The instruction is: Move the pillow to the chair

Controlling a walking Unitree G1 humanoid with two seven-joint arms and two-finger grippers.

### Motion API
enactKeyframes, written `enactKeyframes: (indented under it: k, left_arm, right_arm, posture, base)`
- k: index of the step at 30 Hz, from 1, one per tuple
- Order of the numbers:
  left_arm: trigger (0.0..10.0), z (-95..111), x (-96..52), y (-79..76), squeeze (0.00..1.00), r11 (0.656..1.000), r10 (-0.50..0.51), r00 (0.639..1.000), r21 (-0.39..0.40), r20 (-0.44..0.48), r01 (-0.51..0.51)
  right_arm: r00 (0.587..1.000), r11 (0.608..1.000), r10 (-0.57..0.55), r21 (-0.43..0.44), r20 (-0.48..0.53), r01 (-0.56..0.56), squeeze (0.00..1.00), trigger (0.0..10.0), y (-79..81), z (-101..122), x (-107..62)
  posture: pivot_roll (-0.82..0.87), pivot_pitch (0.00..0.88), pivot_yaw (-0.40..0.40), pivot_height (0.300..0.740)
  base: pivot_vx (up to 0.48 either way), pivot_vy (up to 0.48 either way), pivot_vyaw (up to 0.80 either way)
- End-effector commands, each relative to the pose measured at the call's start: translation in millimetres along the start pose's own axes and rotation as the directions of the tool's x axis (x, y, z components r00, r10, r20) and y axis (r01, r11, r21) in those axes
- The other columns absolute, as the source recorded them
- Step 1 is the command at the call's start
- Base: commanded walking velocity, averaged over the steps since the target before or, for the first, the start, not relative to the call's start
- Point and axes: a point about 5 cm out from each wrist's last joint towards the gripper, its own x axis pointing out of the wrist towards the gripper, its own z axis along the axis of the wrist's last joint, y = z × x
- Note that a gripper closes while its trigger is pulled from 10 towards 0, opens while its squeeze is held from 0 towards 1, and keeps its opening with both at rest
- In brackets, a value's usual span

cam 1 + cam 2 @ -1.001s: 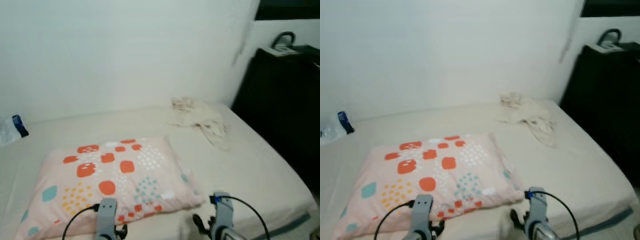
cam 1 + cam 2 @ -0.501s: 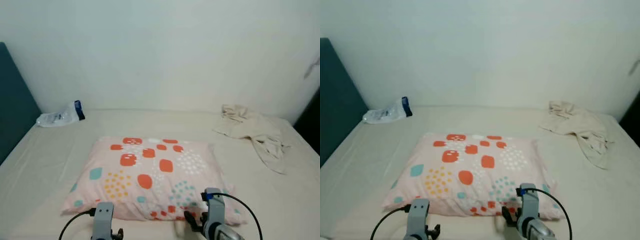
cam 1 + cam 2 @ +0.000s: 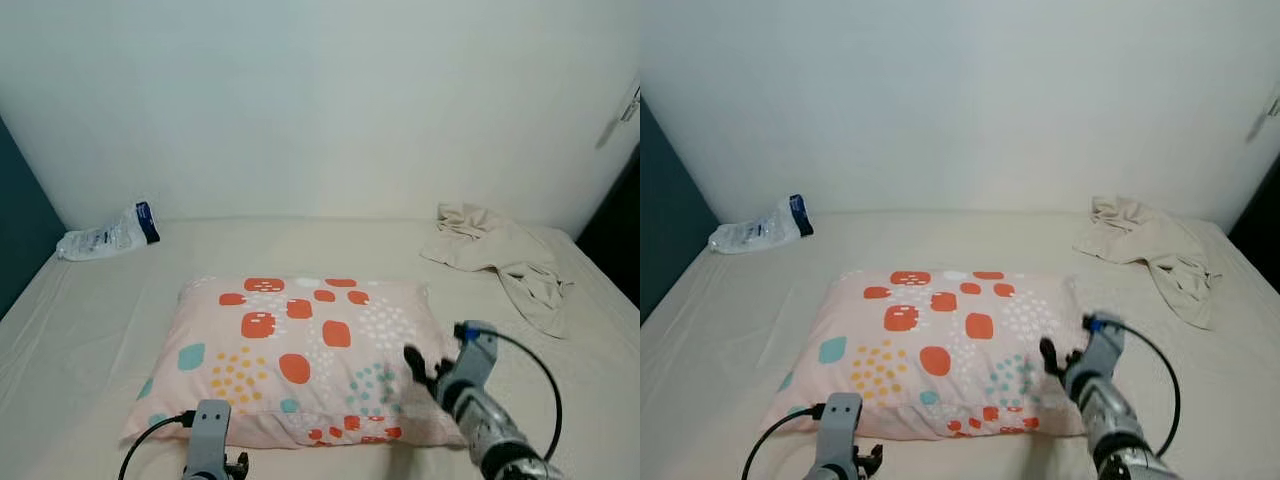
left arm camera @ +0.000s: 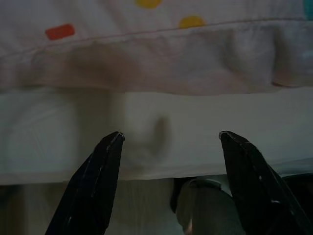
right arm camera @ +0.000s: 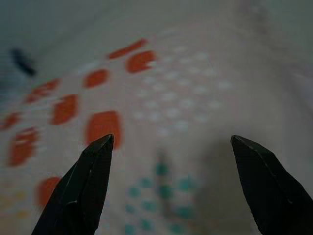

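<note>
Cream sheets cover a bed (image 3: 90, 330) that runs back to a plain pale wall, with a dark teal panel at its left edge. On the middle of the bed lies the pillow (image 3: 290, 355), flat, pale pink with orange patches and teal and yellow dots, its long side facing the robot. A crumpled beige cloth (image 3: 500, 255) sits near the far right corner, well apart from the pillow, and a clear plastic bag (image 3: 105, 236) with a dark blue end lies at the far left by the wall.

At the pillow's near right corner, the right hand (image 5: 171, 188) is raised over the fabric, its two black fingers spread wide with the printed cover showing between them; whether they touch the cover cannot be told. By the pillow's near left edge, the left hand (image 4: 168, 183) is low, just short of the frilled seam, its fingers likewise spread apart over bare sheet at the edge of the bed, gripping nothing.
</note>
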Motion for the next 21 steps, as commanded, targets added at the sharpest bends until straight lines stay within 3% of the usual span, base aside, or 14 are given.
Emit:
enactKeyframes:
  k: [1, 9, 15, 21]
  left_arm:
    - [10.0, 2.8, 0.5, 1.9, 0.0, 1.0, 0.007, 1.0, 0.03, 0.012, -0.007]
    - [10.0, 21.2, 2.9, 11.5, 0.0, 0.994, 0.08, 0.992, 0.067, 0.1, -0.087]
    - [10.0, 21.8, 2.5, 16.6, 0.0, 0.993, 0.088, 0.991, 0.075, 0.104, -0.096]
    - [10.0, 19.4, 2.0, 14.8, 0.0, 0.992, 0.083, 0.991, 0.087, 0.1, -0.092]
  right_arm:
    - [0.998, 0.997, 0.041, 0.065, -0.039, -0.039, 0.0, 10.0, 6.8, -10.1, 0.9]
    - [0.993, 0.995, 0.016, 0.102, -0.114, -0.004, 0.0, 10.0, 13.3, -32.3, -0.3]
    - [0.987, 0.976, -0.096, 0.184, -0.129, 0.119, 0.0, 10.0, -2.9, -40.0, -7.7]
    - [0.985, 0.959, -0.113, 0.245, -0.132, 0.143, 0.0, 10.0, -9.0, -42.6, -11.3]
  posture:
    - [-0.01, 0.0, -0.024, 0.72]
    - [0.01, 0.0, -0.03, 0.68]
    - [0.01, 0.0, -0.026, 0.65]
    - [0.0, 0.0, -0.024, 0.625]
  base:
    - [0.0, 0.0, 0.0]
    - [0.0, 0.0, 0.0]
    - [0.0, 0.0, 0.0]
    - [0.0, 0.0, 0.0]
